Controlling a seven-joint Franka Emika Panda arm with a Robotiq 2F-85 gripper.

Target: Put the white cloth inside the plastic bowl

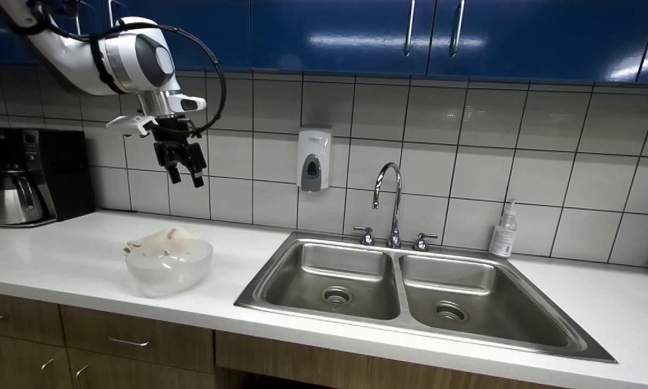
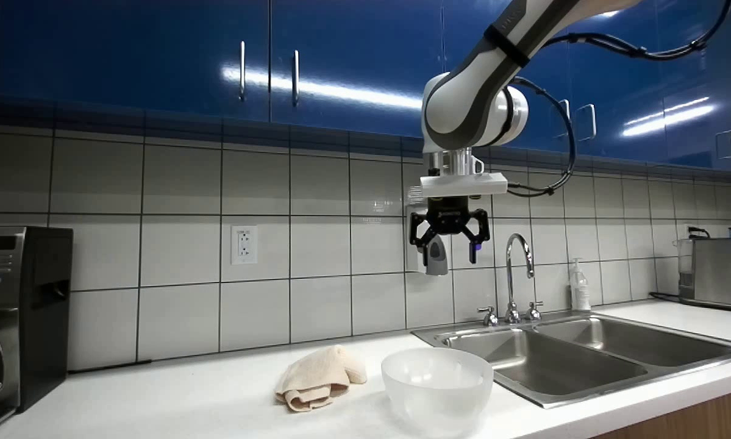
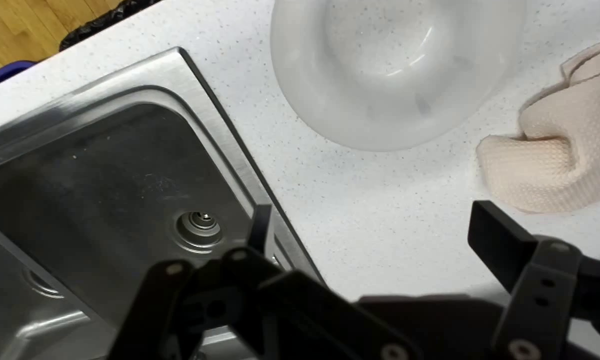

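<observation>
The cloth is pale cream and crumpled. It lies on the counter beside the bowl in an exterior view (image 2: 321, 375) and in the wrist view (image 3: 587, 145). In an exterior view the cloth (image 1: 167, 235) is partly hidden behind the bowl. The translucent plastic bowl (image 1: 168, 270) stands upright on the counter; it also shows in an exterior view (image 2: 436, 396) and the wrist view (image 3: 390, 120). No cloth shows inside it. My gripper (image 1: 186, 178) is open and empty, high above the counter, in both exterior views (image 2: 449, 257). Its fingers (image 3: 375, 225) are wide apart in the wrist view.
A double steel sink (image 1: 402, 281) with a tall faucet (image 1: 396, 205) is set in the counter beside the bowl. A coffee maker (image 1: 42, 173) stands at the far end. A soap dispenser (image 1: 314, 156) is on the tiled wall. Blue cabinets (image 1: 340, 32) hang above.
</observation>
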